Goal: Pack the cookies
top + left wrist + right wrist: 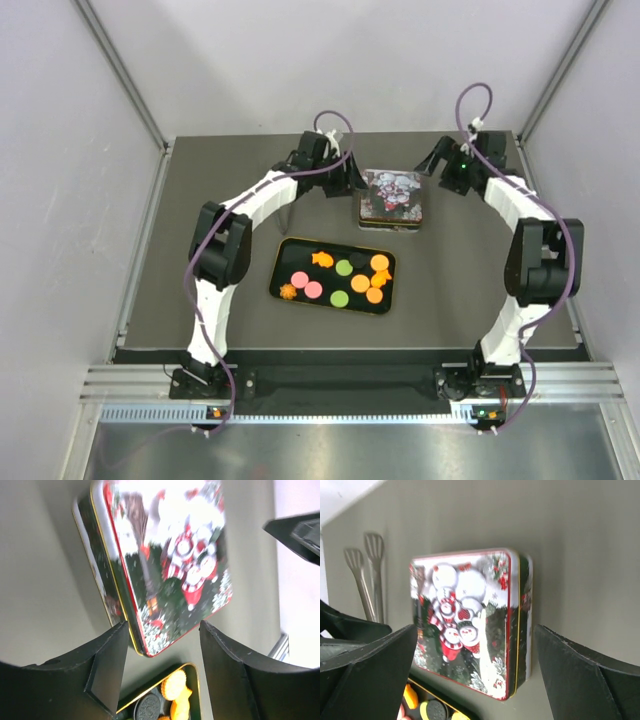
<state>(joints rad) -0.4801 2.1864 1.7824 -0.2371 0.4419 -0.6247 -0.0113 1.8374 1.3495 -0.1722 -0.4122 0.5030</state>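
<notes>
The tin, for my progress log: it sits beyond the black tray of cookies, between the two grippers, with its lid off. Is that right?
Not quite: the lid is on. The right wrist view shows it seated on the tin. The rest holds: the tin sits beyond the black tray of cookies, between the left gripper and right gripper.

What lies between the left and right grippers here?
The closed snowman tin sits between the left gripper and the right gripper, clearest in the top view.

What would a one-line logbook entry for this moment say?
orange, pink and green cookies: on black tray | snowman-printed square tin: lid on | left gripper: open | right gripper: open
</notes>
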